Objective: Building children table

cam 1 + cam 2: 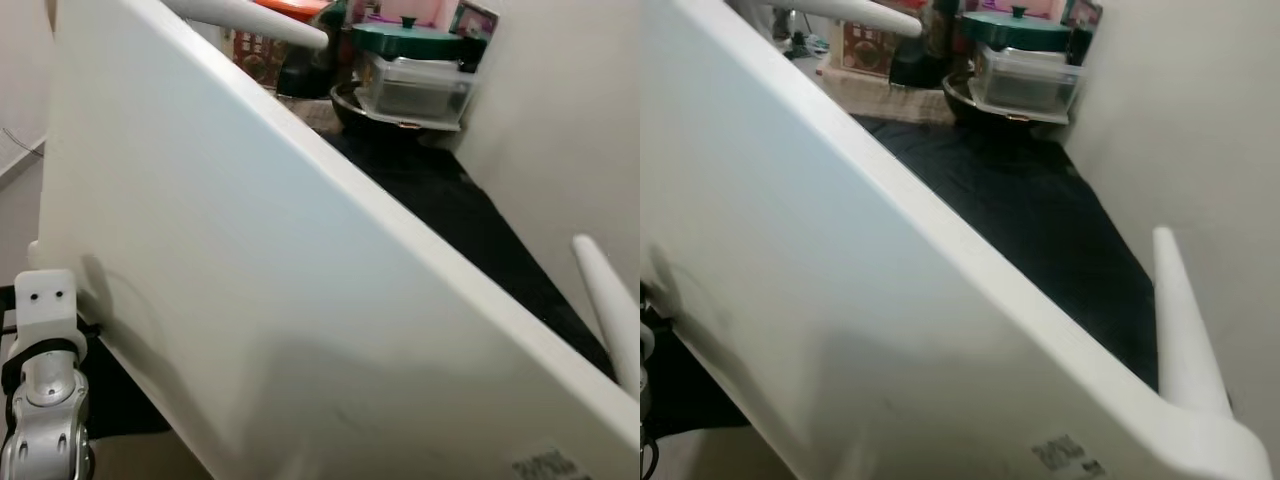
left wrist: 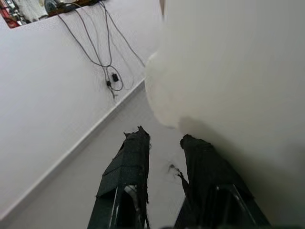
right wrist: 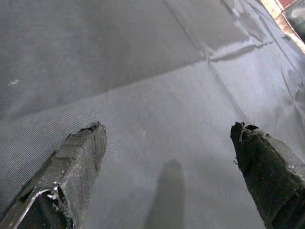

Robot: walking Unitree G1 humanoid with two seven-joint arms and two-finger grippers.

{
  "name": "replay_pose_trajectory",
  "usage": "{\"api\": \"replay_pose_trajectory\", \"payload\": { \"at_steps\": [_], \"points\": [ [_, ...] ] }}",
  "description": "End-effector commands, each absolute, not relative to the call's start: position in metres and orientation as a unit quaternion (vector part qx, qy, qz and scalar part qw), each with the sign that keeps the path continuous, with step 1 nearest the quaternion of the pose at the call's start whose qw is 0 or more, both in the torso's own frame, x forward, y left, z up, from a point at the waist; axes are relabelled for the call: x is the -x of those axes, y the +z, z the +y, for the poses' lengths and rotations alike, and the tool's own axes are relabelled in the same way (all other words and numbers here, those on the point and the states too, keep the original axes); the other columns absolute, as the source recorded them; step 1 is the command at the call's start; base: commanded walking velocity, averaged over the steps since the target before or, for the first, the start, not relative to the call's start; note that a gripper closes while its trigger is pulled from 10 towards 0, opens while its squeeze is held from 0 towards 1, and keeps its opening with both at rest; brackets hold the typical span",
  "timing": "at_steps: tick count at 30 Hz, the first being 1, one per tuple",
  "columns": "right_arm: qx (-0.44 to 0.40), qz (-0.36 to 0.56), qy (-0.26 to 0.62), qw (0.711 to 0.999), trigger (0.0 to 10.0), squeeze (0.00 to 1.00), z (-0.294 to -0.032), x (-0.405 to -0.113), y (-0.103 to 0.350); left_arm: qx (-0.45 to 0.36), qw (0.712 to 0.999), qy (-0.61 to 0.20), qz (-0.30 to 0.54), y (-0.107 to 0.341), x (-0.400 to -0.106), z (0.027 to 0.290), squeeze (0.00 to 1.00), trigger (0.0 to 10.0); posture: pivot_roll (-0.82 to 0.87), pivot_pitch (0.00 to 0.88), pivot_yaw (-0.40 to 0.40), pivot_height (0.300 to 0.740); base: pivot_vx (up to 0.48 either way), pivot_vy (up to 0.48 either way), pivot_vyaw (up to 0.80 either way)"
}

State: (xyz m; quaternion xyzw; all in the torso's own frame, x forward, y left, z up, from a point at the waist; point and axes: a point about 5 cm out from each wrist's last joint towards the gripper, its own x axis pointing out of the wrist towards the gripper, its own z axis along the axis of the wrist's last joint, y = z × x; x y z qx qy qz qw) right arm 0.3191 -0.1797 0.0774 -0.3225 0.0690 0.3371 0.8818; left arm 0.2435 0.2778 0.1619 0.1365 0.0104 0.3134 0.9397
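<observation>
The white tabletop (image 1: pixel 250 290) stands tilted on edge, running from the upper left to the lower right of the head views. One leg (image 1: pixel 1180 320) juts up at lower right; another leg (image 1: pixel 250 18) sticks out at the top. A black mat (image 1: pixel 1040 220) covers the work table behind it, with a lidded container (image 1: pixel 415 70) at the top of the frame.

The left gripper (image 2: pixel 164 148) has its fingers narrowly apart, holding nothing, just beside the tabletop's rounded corner. The right gripper (image 3: pixel 167 138) is spread wide and empty above the mat.

Judgement: the tabletop is being turned or steadied. Support it from both sides, move slowly, and keep the fitted legs clear of the wall.
</observation>
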Motion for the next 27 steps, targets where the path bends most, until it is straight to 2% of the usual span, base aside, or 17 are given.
{"api": "replay_pose_trajectory", "payload": {
  "at_steps": [1,9,13,22,27],
  "points": [
    [0.305,0.119,0.33,0.886,10.0,0.0,-0.195,-0.304,0.061,-0.134,0.942,0.308,0.023,0.156,-0.244,0.274,0.0,10.0,0.01,0.0,-0.133,0.74,0.0,0.0,0.0],
    [0.274,0.135,0.305,0.902,10.0,0.0,-0.203,-0.281,0.051,-0.131,0.951,0.281,0.013,0.157,-0.248,0.263,0.0,10.0,-0.01,0.0,-0.106,0.74,0.0,0.0,0.0],
    [0.25,0.117,0.287,0.917,10.0,0.0,-0.191,-0.289,0.059,-0.122,0.965,0.231,-0.019,0.163,-0.251,0.247,0.0,10.0,0.0,0.0,-0.102,0.74,0.0,0.0,0.0],
    [0.189,0.09,0.242,0.947,10.0,0.0,-0.171,-0.312,0.083,-0.117,0.969,0.217,-0.012,0.158,-0.249,0.237,0.0,10.0,0.02,0.0,-0.104,0.74,0.0,0.0,0.0],
    [0.172,0.084,0.231,0.954,10.0,0.0,-0.166,-0.319,0.091,-0.118,0.97,0.214,-0.014,0.158,-0.248,0.237,0.0,10.0,0.03,0.0,-0.105,0.74,0.0,0.0,0.0]
  ]
}}
